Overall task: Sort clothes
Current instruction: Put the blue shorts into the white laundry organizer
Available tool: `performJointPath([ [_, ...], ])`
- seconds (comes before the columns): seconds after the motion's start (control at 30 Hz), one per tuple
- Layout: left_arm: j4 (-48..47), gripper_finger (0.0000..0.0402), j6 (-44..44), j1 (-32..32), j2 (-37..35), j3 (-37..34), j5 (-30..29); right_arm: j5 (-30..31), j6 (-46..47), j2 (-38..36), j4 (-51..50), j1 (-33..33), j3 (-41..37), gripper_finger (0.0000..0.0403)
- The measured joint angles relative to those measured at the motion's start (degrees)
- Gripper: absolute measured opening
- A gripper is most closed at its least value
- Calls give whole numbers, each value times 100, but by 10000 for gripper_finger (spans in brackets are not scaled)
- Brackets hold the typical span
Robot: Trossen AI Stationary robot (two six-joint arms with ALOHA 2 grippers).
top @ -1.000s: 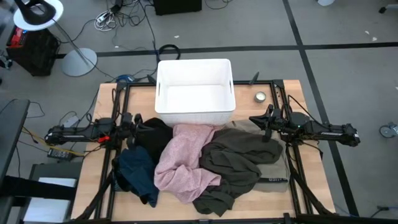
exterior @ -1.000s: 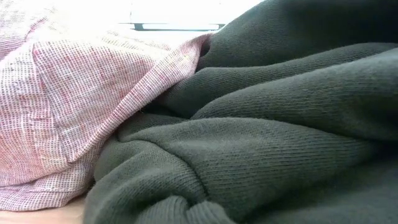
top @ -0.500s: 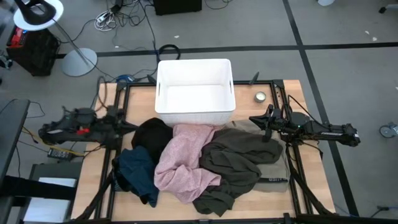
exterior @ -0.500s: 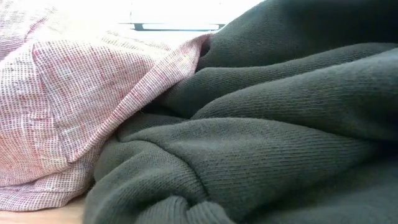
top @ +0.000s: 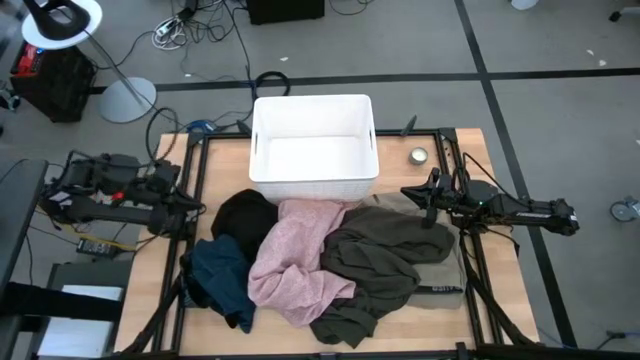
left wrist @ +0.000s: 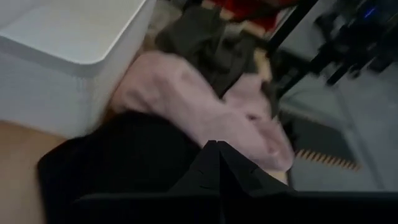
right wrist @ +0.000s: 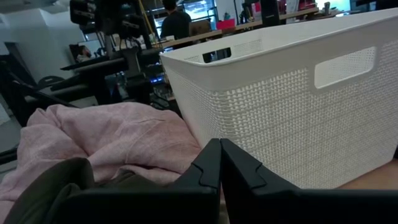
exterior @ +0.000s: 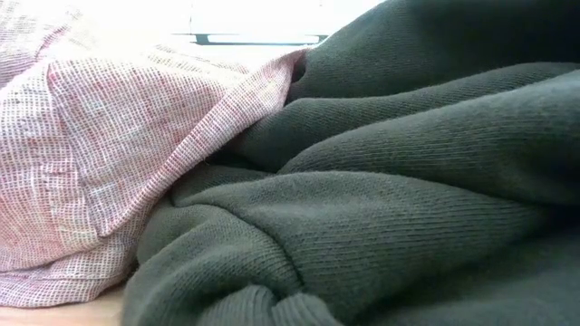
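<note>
A heap of clothes lies on the table in front of the white bin (top: 313, 110): a black garment (top: 245, 215), a teal-blue one (top: 222, 275), a pale pink one (top: 300, 260) and an olive-brown one (top: 385, 260). The pink garment (exterior: 91, 163) and the olive one (exterior: 408, 199) fill the low view. A light grey-beige garment shows plainly under the olive one's right edge. My left gripper (top: 196, 206) is shut and empty at the table's left edge, left of the black garment (left wrist: 118, 162). My right gripper (top: 406, 190) is shut and empty, just right of the olive garment's far end, beside the bin (right wrist: 298, 99).
The bin stands at the table's far middle. A small round tin (top: 418, 155) lies to its right. Dark frame rails (top: 470, 260) run along both table sides. Bare wood (top: 160, 290) shows near the left front corner. A person stands in the room beyond (right wrist: 176, 22).
My left gripper has drawn back from the black garment toward the table's left edge, and its arm has folded back over that edge. The clothes lie as before. My right arm has kept still.
</note>
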Motion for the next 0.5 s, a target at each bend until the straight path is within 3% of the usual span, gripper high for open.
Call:
performJointPath([
  [0.3, -351, 0, 125, -27, 982, 472, 253, 0, 0, 0, 0, 0, 0, 7],
  [0.5, -261, 0, -59, -450, 1278, 475, 76, 0, 1, 0, 0, 0, 0, 7],
])
